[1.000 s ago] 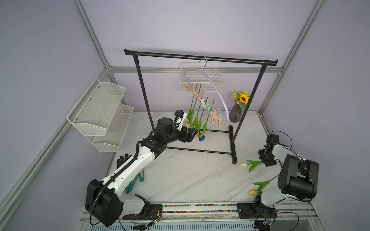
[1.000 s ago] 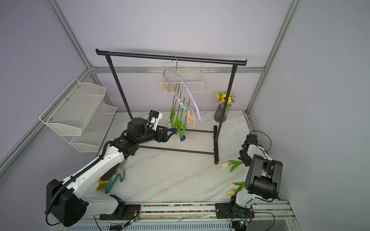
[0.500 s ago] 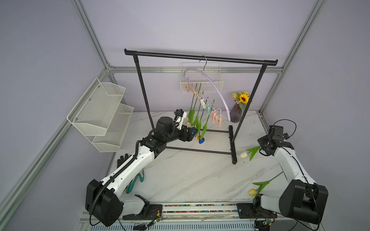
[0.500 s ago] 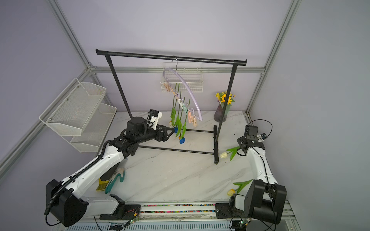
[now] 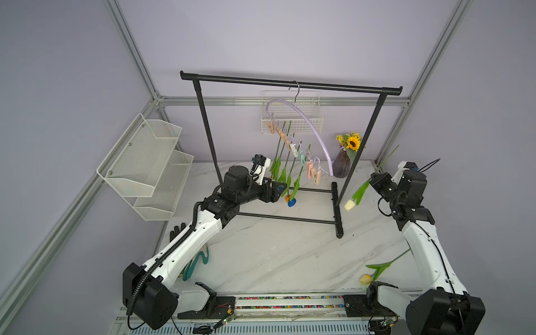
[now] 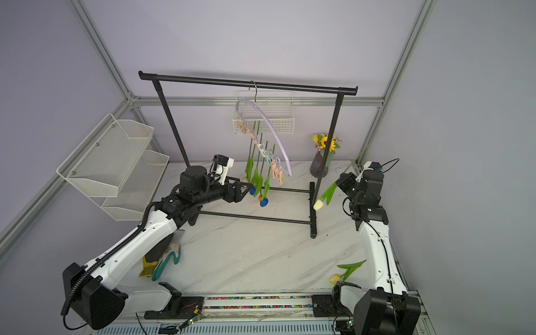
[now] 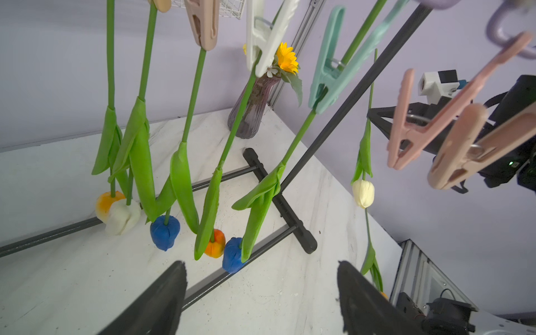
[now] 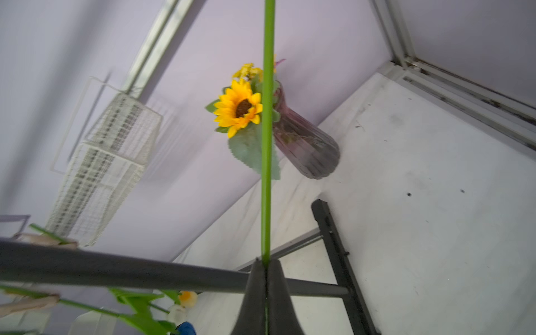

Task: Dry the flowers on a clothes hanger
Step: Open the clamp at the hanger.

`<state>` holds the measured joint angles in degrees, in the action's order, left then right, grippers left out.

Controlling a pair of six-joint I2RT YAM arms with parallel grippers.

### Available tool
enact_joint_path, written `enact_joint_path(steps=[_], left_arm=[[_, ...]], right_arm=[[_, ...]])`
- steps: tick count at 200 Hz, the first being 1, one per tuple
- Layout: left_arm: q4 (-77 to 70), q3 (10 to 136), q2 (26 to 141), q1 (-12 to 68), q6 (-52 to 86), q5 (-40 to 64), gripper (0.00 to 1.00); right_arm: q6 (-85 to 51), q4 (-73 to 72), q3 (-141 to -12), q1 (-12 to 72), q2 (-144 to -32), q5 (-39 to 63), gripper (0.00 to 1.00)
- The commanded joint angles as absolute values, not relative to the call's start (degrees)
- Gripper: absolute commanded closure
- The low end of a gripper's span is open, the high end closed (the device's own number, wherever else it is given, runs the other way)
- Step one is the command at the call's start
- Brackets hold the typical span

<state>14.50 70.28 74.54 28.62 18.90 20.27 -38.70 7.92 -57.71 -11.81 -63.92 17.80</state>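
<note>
From high above the front edge of the counter (image 5: pixel 275 261), both top views: angled down toward the back wall (image 5: pixel 290 43), distant, taking in the whole rack (image 5: pixel 290 84), framing nearly the same. From the left wrist: close beside the hanging flowers (image 7: pixel 179 174), over the left end effector (image 7: pixel 261 290), facing the vase (image 7: pixel 252 113). From the right wrist: close along one stem (image 8: pixel 266 174), over the right end effector (image 8: pixel 266 290), sharing that vase and rack.
</note>
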Motion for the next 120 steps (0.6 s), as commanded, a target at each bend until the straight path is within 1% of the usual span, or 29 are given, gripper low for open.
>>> enact_joint_path(steps=[1, 28, 44, 63, 89, 120], left_arm=[[12.95, 73.31, 72.89, 28.33, 17.89, 23.52, 0.28], [13.30, 75.76, 73.97, 28.30, 17.72, 26.02, 0.29], [12.84, 76.93, 74.50, 28.30, 17.51, 27.91, 0.26], [12.34, 78.78, 75.49, 28.35, 17.69, 31.19, 0.26], [10.94, 81.09, 76.96, 28.33, 18.32, 35.38, 0.25], [10.44, 83.52, 78.62, 28.28, 17.96, 38.69, 0.24]], right_arm=[[-36.17, -6.65, -55.97, -11.51, -60.60, 30.37, 1.00], [-37.37, -19.86, -52.27, -11.52, -57.39, 37.39, 1.00], [-38.41, -25.37, -50.90, -11.43, -56.54, 41.23, 1.00], [-40.32, -32.15, -49.21, -11.39, -56.22, 45.48, 1.00], [-42.97, -40.00, -46.98, -11.00, -56.49, 48.91, 1.00], [-43.90, -44.51, -45.89, -9.54, -57.58, 51.24, 1.00]])
